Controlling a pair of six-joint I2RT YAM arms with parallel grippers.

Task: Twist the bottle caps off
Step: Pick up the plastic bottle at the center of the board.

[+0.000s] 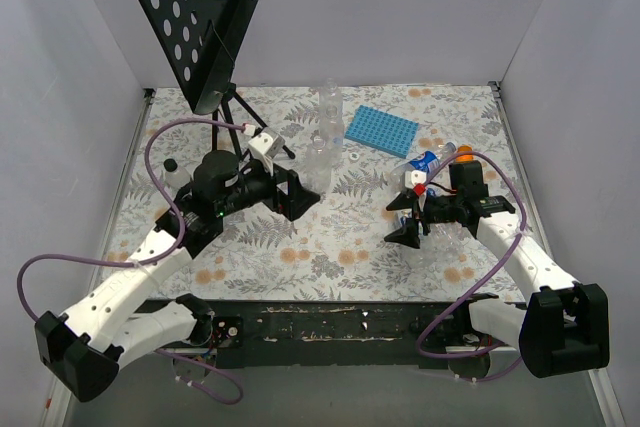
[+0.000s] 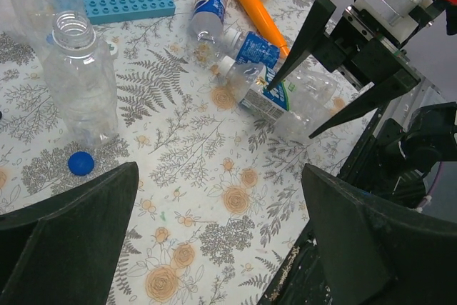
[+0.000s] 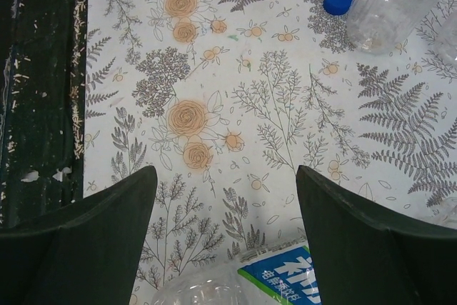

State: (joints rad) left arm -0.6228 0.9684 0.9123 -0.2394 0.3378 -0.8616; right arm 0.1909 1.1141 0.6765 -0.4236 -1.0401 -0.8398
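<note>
Floral cloth covers your table (image 1: 340, 247), with grey walls on three sides.

From above, your left arm runs forward from its base with the forearm low and the wrist turned toward the centre. The left gripper (image 1: 297, 194) is spread wide and holds nothing. An uncapped bottle (image 1: 320, 162) stands just off its fingertips. Your right arm angles in from the near right corner, wrist bent so the right gripper (image 1: 405, 215) faces the left one. It is also spread.

On your left wrist camera, the left gripper's fingers (image 2: 71, 208) frame bare cloth. The uncapped bottle (image 2: 78, 76) stands ahead of the left finger, with a blue cap (image 2: 81, 163) on the cloth just beside its base. Ahead and to the right, the right gripper (image 2: 290, 112) hangs with its fingers apart over a lying bottle (image 2: 275, 98), whose white cap (image 2: 226, 66) is still on.

On your right wrist camera, the right gripper (image 3: 225, 173) is parted and clamps nothing. The lying bottle (image 3: 264, 280) sits low between the fingers, near the palm; you cannot tell whether they touch it. The blue cap (image 3: 337, 0) lies well ahead, beside the standing bottle.
</note>
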